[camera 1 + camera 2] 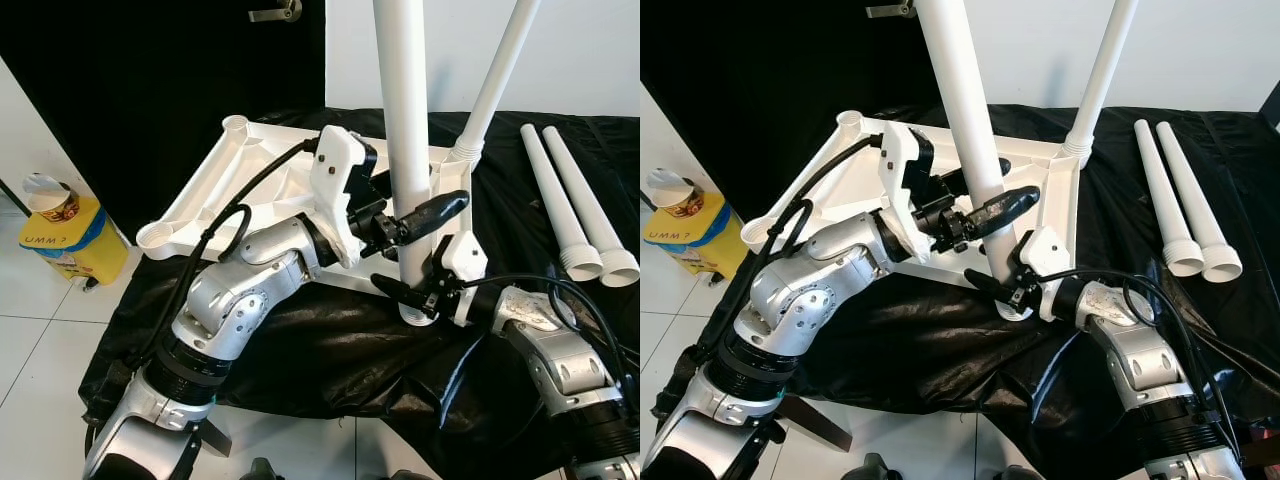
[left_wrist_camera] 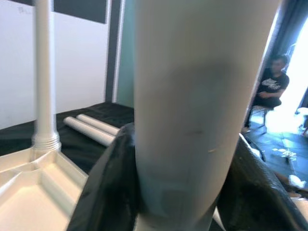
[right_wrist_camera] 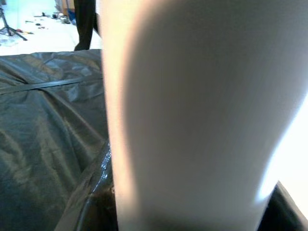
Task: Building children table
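Both end effectors, left (image 1: 415, 222) and right (image 1: 405, 292), pinching upright leg (image 1: 408, 120): light, stiff, slick plastic; best gripped low, near tabletop (image 1: 235, 180) socket.

White table leg (image 1: 408, 130) upright on upturned white tabletop (image 1: 255, 190)

Both upright legs (image 1: 410, 110) run off the top edge, and the near one hides the left gripper's (image 1: 405, 225) far finger.
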Tool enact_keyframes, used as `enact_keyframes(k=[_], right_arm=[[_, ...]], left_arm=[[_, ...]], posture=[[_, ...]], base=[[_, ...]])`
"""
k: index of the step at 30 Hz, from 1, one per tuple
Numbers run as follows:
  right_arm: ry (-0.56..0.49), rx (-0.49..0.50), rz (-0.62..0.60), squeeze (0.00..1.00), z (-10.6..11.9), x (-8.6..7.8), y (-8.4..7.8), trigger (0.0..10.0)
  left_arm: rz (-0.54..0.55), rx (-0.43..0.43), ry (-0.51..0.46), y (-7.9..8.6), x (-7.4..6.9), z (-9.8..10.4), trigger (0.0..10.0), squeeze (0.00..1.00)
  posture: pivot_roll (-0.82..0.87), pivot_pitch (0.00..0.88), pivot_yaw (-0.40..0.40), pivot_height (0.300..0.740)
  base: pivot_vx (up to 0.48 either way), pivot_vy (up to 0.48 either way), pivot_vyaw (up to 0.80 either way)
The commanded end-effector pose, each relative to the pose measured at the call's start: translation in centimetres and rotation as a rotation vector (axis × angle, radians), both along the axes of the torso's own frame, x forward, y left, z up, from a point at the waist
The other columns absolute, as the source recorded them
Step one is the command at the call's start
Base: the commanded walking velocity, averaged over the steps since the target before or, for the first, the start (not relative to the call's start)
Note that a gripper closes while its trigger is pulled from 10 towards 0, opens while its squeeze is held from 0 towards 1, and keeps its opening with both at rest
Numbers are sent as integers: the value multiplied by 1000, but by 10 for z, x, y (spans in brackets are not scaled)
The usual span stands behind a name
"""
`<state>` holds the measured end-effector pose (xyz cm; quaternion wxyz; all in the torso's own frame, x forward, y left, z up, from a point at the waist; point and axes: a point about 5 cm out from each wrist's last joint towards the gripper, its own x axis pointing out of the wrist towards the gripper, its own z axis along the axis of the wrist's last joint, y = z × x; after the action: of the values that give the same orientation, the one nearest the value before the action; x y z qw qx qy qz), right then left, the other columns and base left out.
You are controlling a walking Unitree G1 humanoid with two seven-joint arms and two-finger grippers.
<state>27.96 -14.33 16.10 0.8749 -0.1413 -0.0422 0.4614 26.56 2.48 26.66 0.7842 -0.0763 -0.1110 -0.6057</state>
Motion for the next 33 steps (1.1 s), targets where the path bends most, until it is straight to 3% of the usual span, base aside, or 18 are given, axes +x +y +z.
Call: enact_keyframes(k=[1, 11, 12, 13, 15, 18, 26, 27, 33], right_arm=[[10, 3, 12, 0, 0, -1, 2, 10000], [15, 29, 10, 0, 4, 2, 5, 10000], [8, 40, 10, 1000, 5, 3, 7, 10000], [5, 51, 12, 1000, 7, 4, 8, 10000], [3, 58, 13, 1000, 8, 5, 8, 10000], [-18, 80, -27, 1000, 10, 9, 9, 10000], [-38, 119, -128, 1000, 11, 16, 13, 10000], [-46, 127, -159, 0, 11, 18, 14, 10000], [-43, 185, -316, 0, 11, 29, 22, 10000]], left_arm=[[-258, 0, -62, -2, -15, 6, 0, 0], [-262, -4, -61, -1, -18, 16, 0, 0], [-247, -2, -53, -1, -17, 19, 3608, 0], [-235, -13, -34, -2, -15, 23, 10000, 0], [-229, -21, -19, -2, -14, 26, 10000, 0], [-108, -28, 32, -2, 2, 31, 10000, 0], [54, 27, 33, -3, 17, 36, 10000, 0], [80, 47, 41, -3, 21, 36, 10000, 0], [197, 61, 77, -4, 35, 39, 10000, 0]], posture=[[24, 55, 18, 740], [31, 49, 19, 740], [32, 45, 21, 740], [32, 41, 21, 740], [32, 39, 21, 740], [29, 21, 22, 740], [25, 6, 20, 740], [20, 0, 19, 740], [14, 0, 11, 740]], base=[[0, 0, 0], [0, 0, 0], [0, 0, 0], [0, 0, 0], [0, 0, 0], [0, 0, 0], [0, 0, 0], [0, 0, 0], [0, 0, 0]])
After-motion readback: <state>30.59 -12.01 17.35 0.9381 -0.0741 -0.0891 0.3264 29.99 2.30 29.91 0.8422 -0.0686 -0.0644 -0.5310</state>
